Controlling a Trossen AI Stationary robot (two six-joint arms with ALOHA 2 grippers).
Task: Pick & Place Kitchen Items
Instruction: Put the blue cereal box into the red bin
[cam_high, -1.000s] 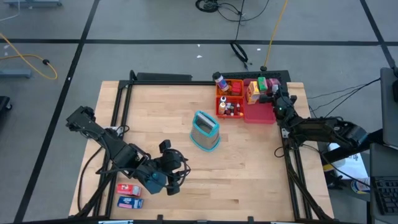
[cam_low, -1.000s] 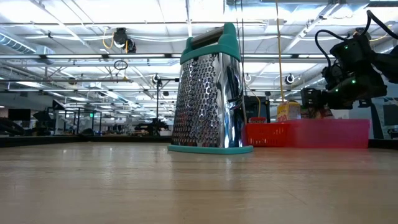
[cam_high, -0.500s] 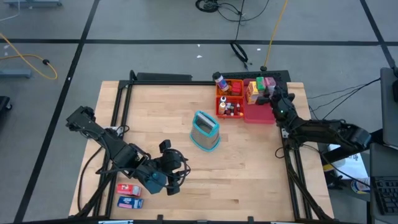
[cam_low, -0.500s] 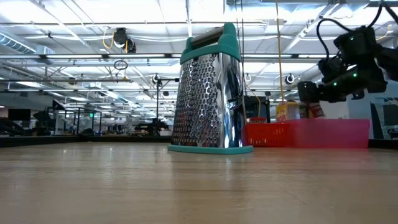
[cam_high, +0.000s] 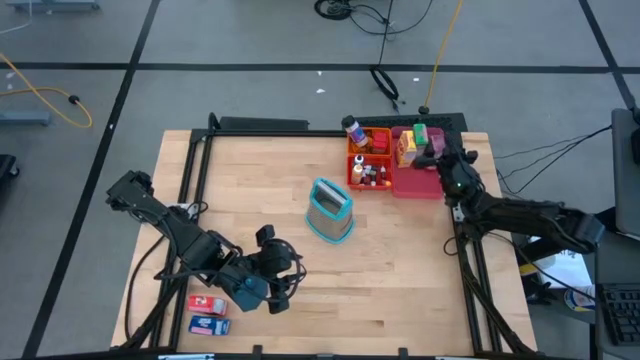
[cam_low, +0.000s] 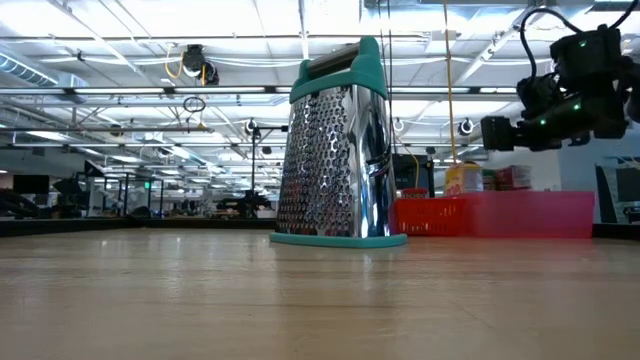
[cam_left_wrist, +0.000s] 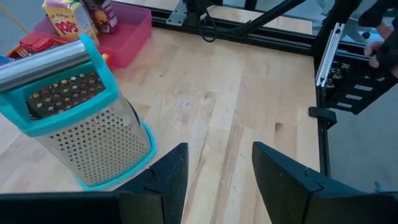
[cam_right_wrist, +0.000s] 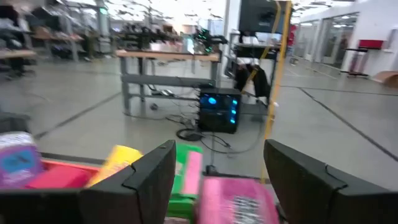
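Jaws of the right gripper (cam_high: 437, 152) stood apart, empty, above the pink tray (cam_high: 418, 181) holding small boxes (cam_high: 406, 148); left gripper (cam_high: 283, 283) hovered high, parted, near the grater (cam_high: 330, 210) on the wooden tabletop (cam_high: 400, 260).

arms: black, jointed | left wrist: teal block | right wrist: green lights, black cable loops

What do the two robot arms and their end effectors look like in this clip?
Both arms are dark, jointed and chunky, with black cables along them. The left arm has a teal block beside its end effector. Its two fingers are flat, matte black, angular plates. The right end effector has the same black fingers, and its wrist shows small green lights in the low view.
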